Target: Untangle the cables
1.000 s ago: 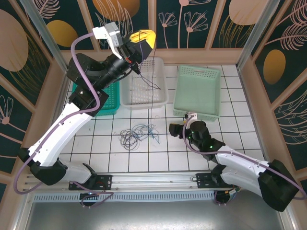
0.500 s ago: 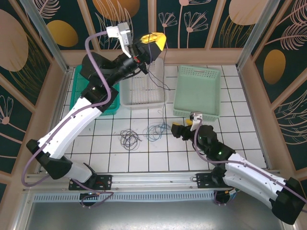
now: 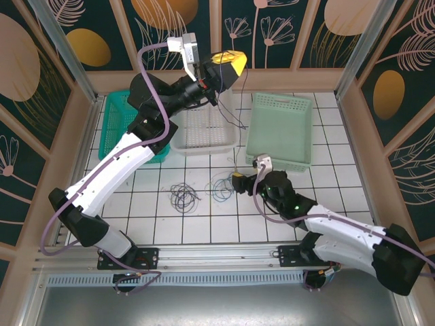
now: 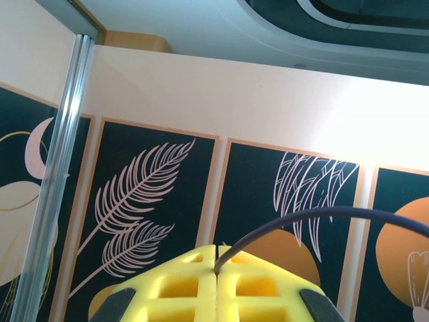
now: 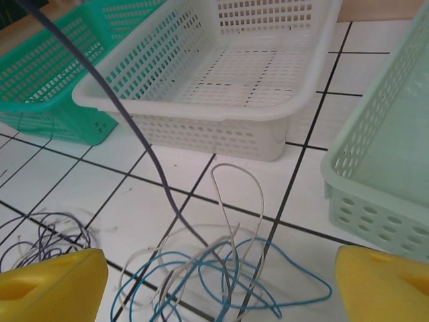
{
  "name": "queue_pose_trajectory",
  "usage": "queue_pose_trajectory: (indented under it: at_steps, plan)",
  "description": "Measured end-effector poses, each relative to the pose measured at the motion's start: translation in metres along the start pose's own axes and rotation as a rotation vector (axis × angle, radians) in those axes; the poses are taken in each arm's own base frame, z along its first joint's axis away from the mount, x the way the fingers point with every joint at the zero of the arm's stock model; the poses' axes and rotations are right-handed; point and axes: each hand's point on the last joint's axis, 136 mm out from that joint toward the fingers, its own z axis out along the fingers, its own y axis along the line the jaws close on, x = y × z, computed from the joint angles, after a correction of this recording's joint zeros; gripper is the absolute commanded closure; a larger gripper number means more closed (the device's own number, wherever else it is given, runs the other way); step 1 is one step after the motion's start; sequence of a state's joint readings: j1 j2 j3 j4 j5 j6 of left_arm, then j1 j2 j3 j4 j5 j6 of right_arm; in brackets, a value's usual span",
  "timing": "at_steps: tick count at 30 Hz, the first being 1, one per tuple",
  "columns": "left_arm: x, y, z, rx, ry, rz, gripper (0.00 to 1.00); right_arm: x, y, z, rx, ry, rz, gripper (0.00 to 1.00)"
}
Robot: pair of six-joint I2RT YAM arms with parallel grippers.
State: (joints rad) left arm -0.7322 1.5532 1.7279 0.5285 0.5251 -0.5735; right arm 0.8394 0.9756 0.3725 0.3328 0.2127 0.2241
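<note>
High over the white basket (image 3: 202, 129), my left gripper (image 3: 228, 61) is shut on a dark cable (image 3: 234, 119). In the left wrist view the yellow pads (image 4: 181, 288) of the left gripper (image 4: 216, 260) pinch that dark cable (image 4: 301, 218). The cable hangs down to a blue and white tangle (image 3: 221, 187) on the tiles. My right gripper (image 3: 236, 182) stands open right beside this tangle. In the right wrist view the right gripper (image 5: 220, 287) straddles the blue cable (image 5: 268, 278), a white loop (image 5: 258, 194) and the taut dark cable (image 5: 144, 144). A second tangle (image 3: 183, 195) of dark and pale loops lies to the left.
A teal basket (image 3: 115, 115) stands at the back left and a pale green basket (image 3: 280, 129) at the back right, with the white basket between them. Patterned walls enclose the table. Bare tiles lie in front of the tangles.
My left gripper has moved right with the dark cable, pulling it tauter. The blue and white tangle has slid right, away from the dark loops. My right gripper has moved left to it.
</note>
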Motion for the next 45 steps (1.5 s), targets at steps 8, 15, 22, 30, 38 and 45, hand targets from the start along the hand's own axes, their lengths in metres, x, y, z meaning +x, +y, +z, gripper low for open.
queue_pose_trajectory:
  at_steps: [8, 15, 22, 30, 38, 45]
  plan:
    - [-0.006, -0.01, -0.001, 0.043, -0.013, -0.027, 1.0, -0.019, 0.004, 0.03, 0.029, -0.068, -0.016, 0.17]
    - [-0.018, -0.024, -0.004, 0.089, -0.043, -0.038, 1.0, -0.023, -0.003, 0.046, 0.084, -0.109, 0.01, 0.23]
    - [-0.027, -0.031, -0.006, 0.101, -0.063, -0.03, 1.0, -0.005, -0.007, 0.058, 0.104, -0.071, 0.034, 0.31]
    - [-0.054, -0.044, -0.011, 0.078, -0.101, 0.03, 1.0, 0.016, -0.01, 0.055, 0.109, -0.03, 0.069, 0.35]
    - [-0.102, -0.067, -0.013, 0.065, -0.168, 0.13, 1.0, 0.051, -0.018, 0.036, 0.126, 0.042, 0.111, 0.44]
    - [-0.128, -0.076, -0.011, 0.044, -0.212, 0.186, 1.0, 0.07, -0.032, 0.015, 0.156, 0.061, 0.168, 0.44]
